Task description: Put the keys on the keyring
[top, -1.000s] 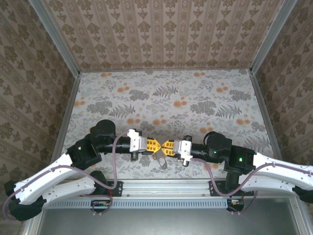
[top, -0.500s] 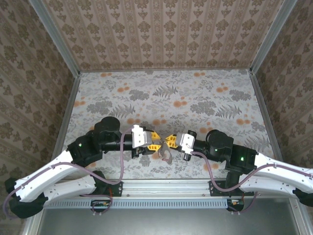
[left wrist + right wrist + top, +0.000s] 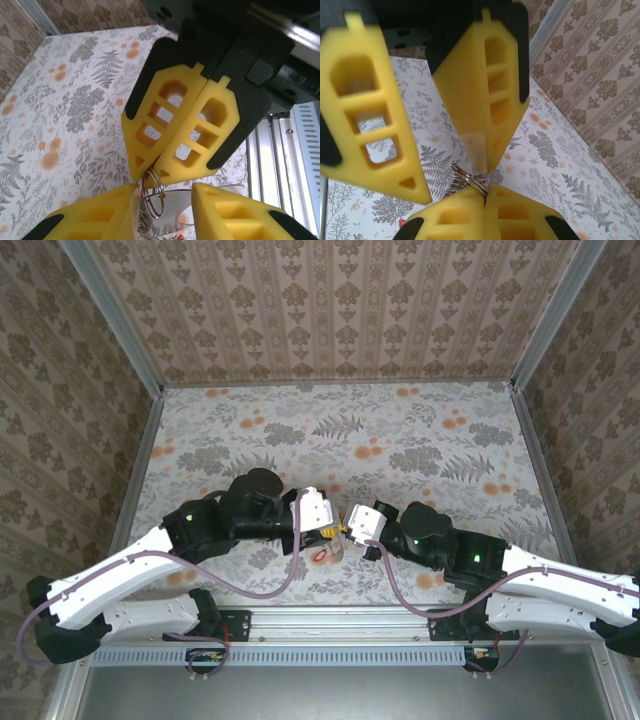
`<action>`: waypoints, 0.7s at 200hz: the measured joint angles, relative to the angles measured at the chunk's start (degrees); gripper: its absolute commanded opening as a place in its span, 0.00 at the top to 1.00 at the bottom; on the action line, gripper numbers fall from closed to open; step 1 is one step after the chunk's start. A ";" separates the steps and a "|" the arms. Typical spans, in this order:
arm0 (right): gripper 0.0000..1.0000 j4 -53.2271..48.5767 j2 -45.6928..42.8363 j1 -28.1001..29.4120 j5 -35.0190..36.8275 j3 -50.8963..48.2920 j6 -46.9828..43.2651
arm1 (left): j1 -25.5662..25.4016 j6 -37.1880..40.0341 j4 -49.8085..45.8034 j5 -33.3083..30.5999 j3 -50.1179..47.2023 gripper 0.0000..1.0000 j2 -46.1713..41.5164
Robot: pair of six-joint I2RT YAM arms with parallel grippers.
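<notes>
Right gripper (image 3: 151,172) pinched shut on keyring (image 3: 154,197), holding it off the table (image 3: 400,440) to steady it. Left gripper (image 3: 451,184) part-open, fingers straddling the ring without gripping, likely lining up a grip. Red of keys (image 3: 320,553) just under the tips; threaded or not, can't tell.

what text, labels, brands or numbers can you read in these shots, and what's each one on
None: no readable word, number or brand in any view.
Left pincer and right pincer: plain yellow pads, no markings.
Wire ring pinched by the right pincer: bare metal.
Table and walls: flower and leaf patterns only.
Green lights on the arms: glowing dots, no letters.
</notes>
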 measured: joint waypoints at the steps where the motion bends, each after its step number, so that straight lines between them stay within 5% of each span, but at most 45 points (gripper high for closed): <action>1: 0.98 0.00 0.00 0.00 0.00 0.00 0.00 | 0.00 0.00 0.00 -0.04 0.00 0.69 0.02; 56: 0.97 -1.16 -0.44 -0.33 -0.72 0.04 0.09 | 0.00 0.37 0.17 -2.82 0.00 1.00 0.79; 140: 0.96 -0.39 -2.89 -0.37 -4.48 -0.02 0.44 | -0.70 0.57 1.60 -2.64 -0.33 1.00 -1.53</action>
